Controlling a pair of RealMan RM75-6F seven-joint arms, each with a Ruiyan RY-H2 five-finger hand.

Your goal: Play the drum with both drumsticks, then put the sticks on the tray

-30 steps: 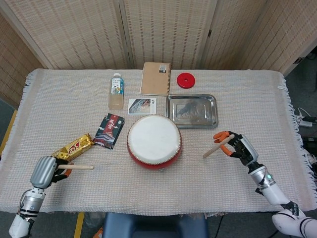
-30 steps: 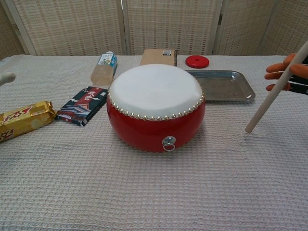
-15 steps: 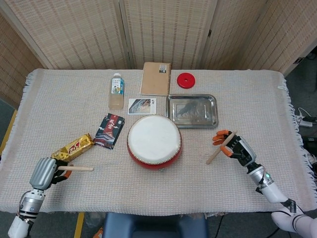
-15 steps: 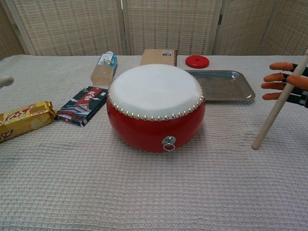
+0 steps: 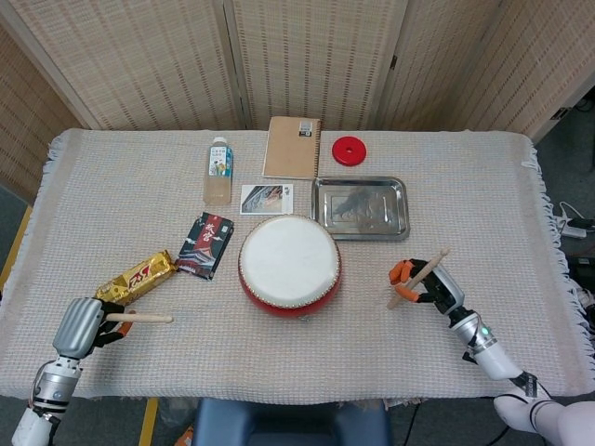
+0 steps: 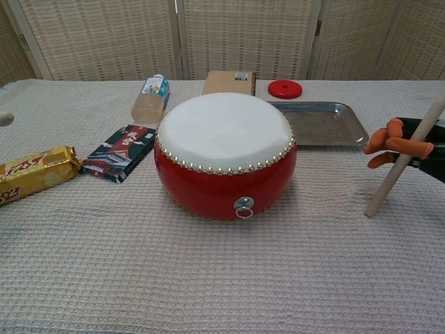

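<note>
At the near left corner the left hand (image 5: 82,324) gripped a drumstick (image 5: 139,318) lying almost level, its tip pointing right toward the drum (image 5: 289,264) but well short of it. The drum stood mid-table, its white skin untouched by either stick, and the tray (image 5: 360,208) lay just beyond it to the right with nothing on it. Near right, the right hand (image 5: 425,282) had its orange-tipped fingers (image 6: 402,146) curled round the second drumstick (image 6: 402,161), which slanted down with its lower end at the cloth.

I judged the playing step to be only being set up: both sticks were held, neither over the drumhead. The next move would call for sliding the right hand lower down its stick.

Compared with 1 second earlier, the right hand had dropped lower and nearer, its stick steeper; the left had slid slightly nearer too.
</note>
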